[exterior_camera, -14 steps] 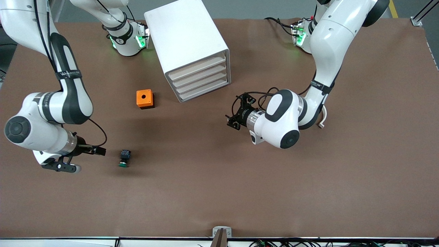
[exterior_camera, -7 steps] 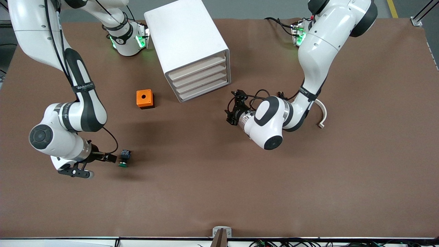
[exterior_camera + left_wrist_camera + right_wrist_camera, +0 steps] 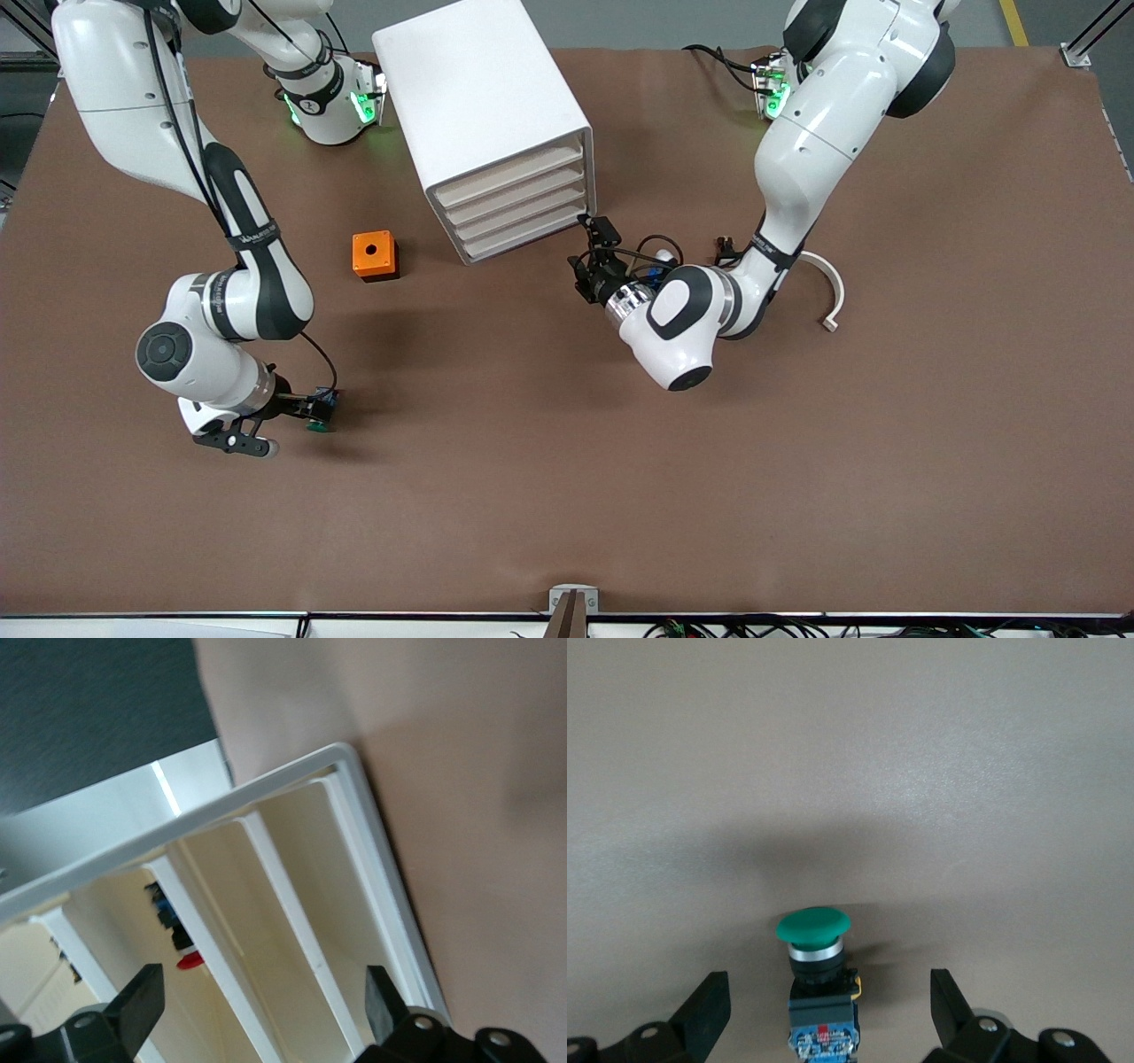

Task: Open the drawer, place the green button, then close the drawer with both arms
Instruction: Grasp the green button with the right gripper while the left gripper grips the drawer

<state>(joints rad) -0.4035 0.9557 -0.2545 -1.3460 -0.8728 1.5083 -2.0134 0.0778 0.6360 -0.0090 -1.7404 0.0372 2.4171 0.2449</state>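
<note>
The button (image 3: 317,426), green cap and black-and-blue body, lies on its side on the brown table, toward the right arm's end. My right gripper (image 3: 310,409) is open and low at it; in the right wrist view the button (image 3: 818,979) lies between the two fingers (image 3: 704,1010), untouched. The white drawer cabinet (image 3: 496,124) stands near the arms' bases, its several drawers (image 3: 518,208) all shut. My left gripper (image 3: 591,248) is open just in front of the drawer fronts' lower corner. The left wrist view shows the drawer fronts (image 3: 292,904) close up between the open fingers (image 3: 385,1001).
An orange box with a hole (image 3: 374,255) sits beside the cabinet, toward the right arm's end. A white curved piece (image 3: 828,292) lies by the left arm's elbow. A small grey bracket (image 3: 573,601) sits at the table's edge nearest the camera.
The right gripper came down to the button and now straddles it. The left gripper swung from above the open table down to the drawer fronts. Both stayed open.
</note>
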